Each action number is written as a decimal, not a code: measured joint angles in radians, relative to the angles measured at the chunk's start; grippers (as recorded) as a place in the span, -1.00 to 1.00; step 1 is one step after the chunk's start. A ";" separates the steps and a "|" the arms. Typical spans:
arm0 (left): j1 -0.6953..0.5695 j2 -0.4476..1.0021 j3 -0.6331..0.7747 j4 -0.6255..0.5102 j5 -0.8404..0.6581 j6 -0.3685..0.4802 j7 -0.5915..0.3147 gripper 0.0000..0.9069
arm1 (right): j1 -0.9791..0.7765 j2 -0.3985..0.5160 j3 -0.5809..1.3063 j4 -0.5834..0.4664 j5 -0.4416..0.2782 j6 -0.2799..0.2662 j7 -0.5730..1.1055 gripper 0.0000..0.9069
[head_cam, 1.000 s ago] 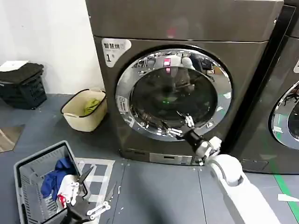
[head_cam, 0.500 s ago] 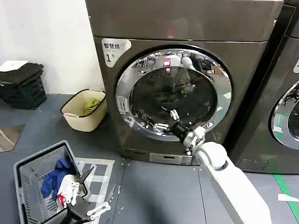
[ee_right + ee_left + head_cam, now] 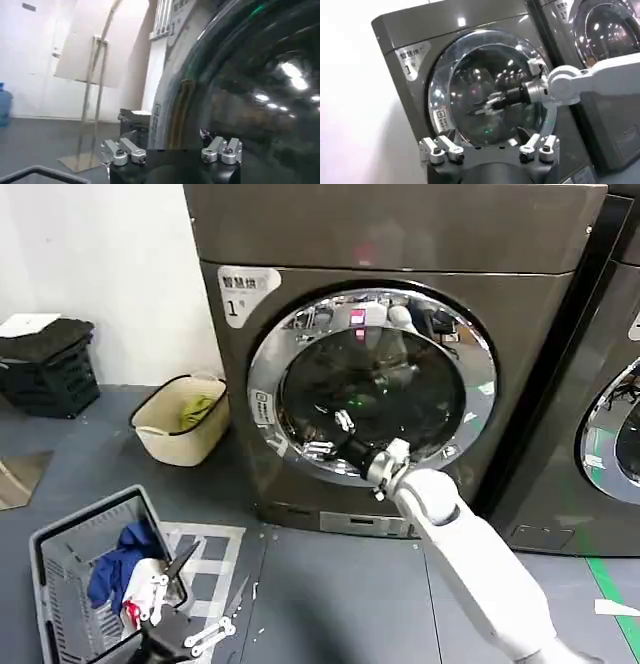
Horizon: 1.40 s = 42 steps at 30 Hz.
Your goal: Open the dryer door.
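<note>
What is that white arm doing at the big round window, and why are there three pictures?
It is a robot with two arms, and it wants to open the dryer door, the shiny ring around dark glass on the machine marked "1". One picture comes from a camera on the robot's head; the other two come from cameras on its wrists.

The right gripper, a claw at the end of the white arm, reaches across the lower part of the glass toward the ring's left edge. Its fingers are open and hold nothing. The door looks shut.

The left gripper waits low down by the grey basket of clothes on the floor, open and empty too. A cream basket sits beside the dryer, and another dryer stands at the right.
</note>
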 joint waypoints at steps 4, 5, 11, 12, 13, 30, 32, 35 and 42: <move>0.001 -0.004 -0.001 -0.002 0.000 0.000 0.000 1.00 | 0.023 0.016 -0.018 -0.031 0.000 0.001 -0.007 1.00; 0.001 -0.005 -0.001 -0.002 0.000 0.000 0.000 1.00 | 0.027 0.019 -0.022 -0.037 0.000 0.001 -0.009 1.00; 0.001 -0.006 -0.002 -0.005 -0.001 0.000 0.001 1.00 | 0.057 0.035 -0.048 -0.077 0.000 0.003 -0.024 1.00; 0.001 -0.006 -0.003 -0.005 -0.001 0.000 0.001 1.00 | 0.062 0.037 -0.051 -0.082 0.000 0.004 -0.027 1.00; 0.000 -0.006 -0.005 -0.005 -0.002 0.000 0.001 1.00 | 0.067 0.039 -0.055 -0.088 0.000 0.004 -0.031 1.00; 0.003 -0.007 -0.021 -0.012 -0.008 0.000 0.001 1.00 | 0.128 0.060 -0.099 -0.161 0.006 0.032 -0.116 1.00; 0.003 -0.008 -0.023 -0.013 -0.011 0.000 0.001 1.00 | 0.131 0.060 -0.105 -0.164 0.007 0.036 -0.124 1.00; 0.001 -0.008 -0.027 -0.014 -0.013 0.000 0.001 1.00 | 0.131 0.058 -0.108 -0.162 0.011 0.044 -0.144 1.00; -0.004 -0.008 -0.040 -0.013 -0.023 0.001 0.001 1.00 | 0.114 0.037 -0.109 -0.133 0.044 0.053 -0.194 1.00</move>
